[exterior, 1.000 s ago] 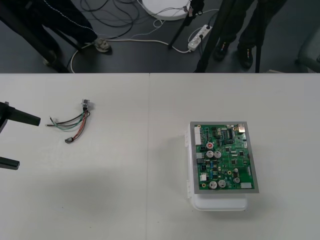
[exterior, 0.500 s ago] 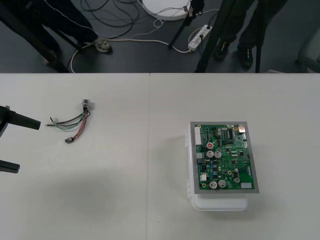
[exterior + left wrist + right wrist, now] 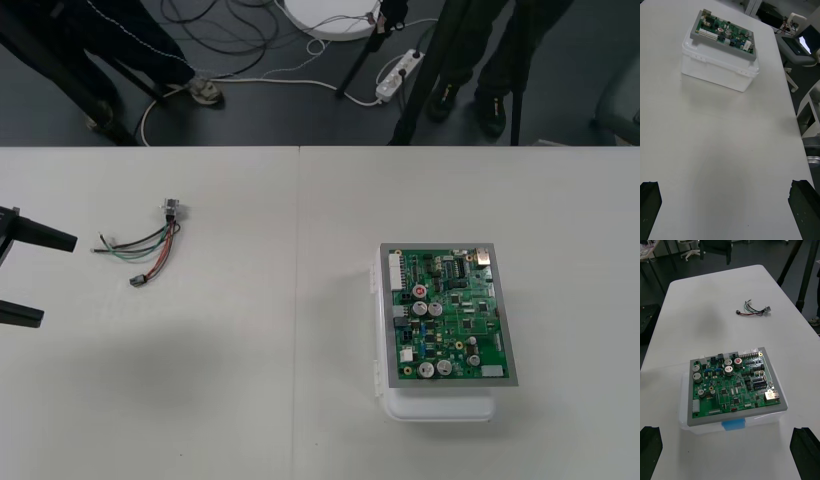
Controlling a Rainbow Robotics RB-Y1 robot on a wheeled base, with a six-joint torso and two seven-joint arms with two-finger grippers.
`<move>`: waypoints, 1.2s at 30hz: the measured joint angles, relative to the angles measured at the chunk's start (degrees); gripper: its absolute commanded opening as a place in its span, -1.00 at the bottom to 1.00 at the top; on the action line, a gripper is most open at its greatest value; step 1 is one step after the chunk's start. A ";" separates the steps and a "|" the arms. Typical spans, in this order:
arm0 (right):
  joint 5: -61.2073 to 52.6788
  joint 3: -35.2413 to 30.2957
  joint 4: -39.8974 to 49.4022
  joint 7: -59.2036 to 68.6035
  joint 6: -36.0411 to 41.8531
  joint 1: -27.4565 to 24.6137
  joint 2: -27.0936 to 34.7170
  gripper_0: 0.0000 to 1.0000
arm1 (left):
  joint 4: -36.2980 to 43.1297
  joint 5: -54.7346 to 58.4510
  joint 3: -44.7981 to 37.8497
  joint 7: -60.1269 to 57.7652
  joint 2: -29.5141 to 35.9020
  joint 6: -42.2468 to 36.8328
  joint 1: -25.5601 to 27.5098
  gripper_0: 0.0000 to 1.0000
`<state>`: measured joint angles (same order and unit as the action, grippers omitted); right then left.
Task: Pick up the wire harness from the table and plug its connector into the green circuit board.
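Left gripper (image 3: 58, 280) cropped; harness (image 3: 142, 252) loose nearby

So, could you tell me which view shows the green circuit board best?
Right wrist view: the green circuit board lies close, components plain. Front view shows it smaller, from above; left wrist view, farther, aslant.

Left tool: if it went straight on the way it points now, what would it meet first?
Probably the bare table. The open left tool points across it; the harness lies just off its line, toward the far edge, and the green circuit board stands further on, roughly straight ahead. Depth is unclear.
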<state>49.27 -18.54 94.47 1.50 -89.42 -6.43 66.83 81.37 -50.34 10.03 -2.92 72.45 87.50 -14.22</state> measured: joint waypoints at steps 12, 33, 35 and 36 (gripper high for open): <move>-8.89 0.08 -0.03 -0.92 2.31 -7.55 0.00 1.00 | -8.14 -6.92 8.26 14.41 0.00 0.01 -11.57 1.00; -21.24 26.20 -11.52 -31.99 5.58 -0.29 0.77 1.00 | -16.99 -17.80 23.55 45.39 -4.24 -9.20 -28.07 1.00; -23.31 29.74 -12.97 -34.44 5.59 1.76 1.00 1.00 | -16.99 -17.83 25.74 50.60 -4.29 -11.83 -29.26 1.00; -24.17 31.54 -13.60 -36.10 5.59 2.84 1.15 1.00 | -16.99 -17.84 26.92 52.19 -4.30 -13.00 -29.92 1.00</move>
<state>25.09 13.01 80.87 -34.60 -83.82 -3.59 67.99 64.38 -68.17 36.95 49.27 68.15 74.50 -44.14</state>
